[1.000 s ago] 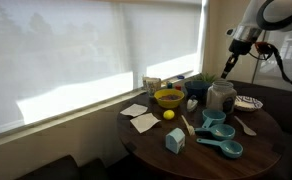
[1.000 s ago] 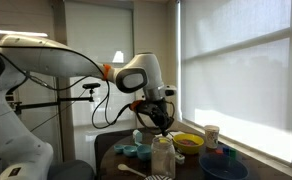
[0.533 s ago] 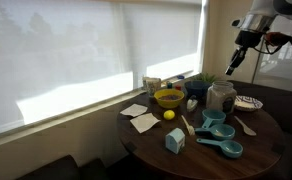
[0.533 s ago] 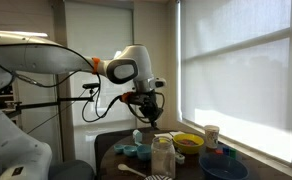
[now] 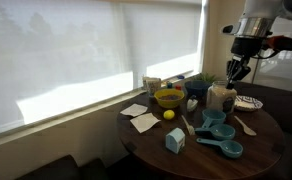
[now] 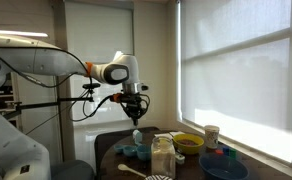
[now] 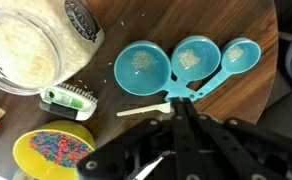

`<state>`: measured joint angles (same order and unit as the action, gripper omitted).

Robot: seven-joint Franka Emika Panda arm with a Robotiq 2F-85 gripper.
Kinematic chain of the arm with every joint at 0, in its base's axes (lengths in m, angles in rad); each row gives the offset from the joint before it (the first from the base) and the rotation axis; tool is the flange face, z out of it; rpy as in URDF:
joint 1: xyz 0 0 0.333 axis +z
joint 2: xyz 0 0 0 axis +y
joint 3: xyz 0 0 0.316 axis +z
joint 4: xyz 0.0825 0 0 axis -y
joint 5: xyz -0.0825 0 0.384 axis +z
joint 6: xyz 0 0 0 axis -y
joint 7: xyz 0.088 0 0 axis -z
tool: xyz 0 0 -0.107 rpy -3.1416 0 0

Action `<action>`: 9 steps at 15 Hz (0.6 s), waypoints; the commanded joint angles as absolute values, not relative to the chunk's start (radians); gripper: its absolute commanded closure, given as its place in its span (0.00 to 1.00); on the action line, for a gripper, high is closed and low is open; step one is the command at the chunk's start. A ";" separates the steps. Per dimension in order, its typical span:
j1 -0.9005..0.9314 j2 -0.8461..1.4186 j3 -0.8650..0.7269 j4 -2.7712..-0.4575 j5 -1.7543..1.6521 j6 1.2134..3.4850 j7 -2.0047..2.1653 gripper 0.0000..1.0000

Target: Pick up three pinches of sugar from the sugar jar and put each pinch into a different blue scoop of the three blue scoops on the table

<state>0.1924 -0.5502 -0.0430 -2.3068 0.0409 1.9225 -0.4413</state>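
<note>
Round dark wooden table (image 7: 241, 100), as the wrist view shows it. We see the gripper (image 7: 182, 108) at the lower edge, its jaws closed together with nothing visible between them. The three blue scoops (image 7: 194, 58) lie in a row directly above the fingertips, handles converging toward them, each bowl flecked with pale grains. The sugar jar (image 7: 71, 20), holding the sugar (image 7: 21, 55), lies at upper left; we judge that any return there is a leftward move.

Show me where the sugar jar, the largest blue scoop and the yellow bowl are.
sugar jar (image 5: 221, 100): an exterior view, its side wall.
largest blue scoop (image 7: 127, 73): wrist view, bare inside of its bowl.
yellow bowl (image 5: 169, 103): an exterior view, its outer wall.
</note>
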 commanded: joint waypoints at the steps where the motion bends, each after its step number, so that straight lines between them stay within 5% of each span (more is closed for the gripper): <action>1: 0.197 -0.545 -0.026 -2.311 0.047 1.920 -0.448 0.96; 9: 0.231 -0.537 -0.018 -2.352 0.077 1.943 -0.482 0.99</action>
<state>0.2223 -0.5372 -0.0232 -2.3268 0.0446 1.9224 -0.4594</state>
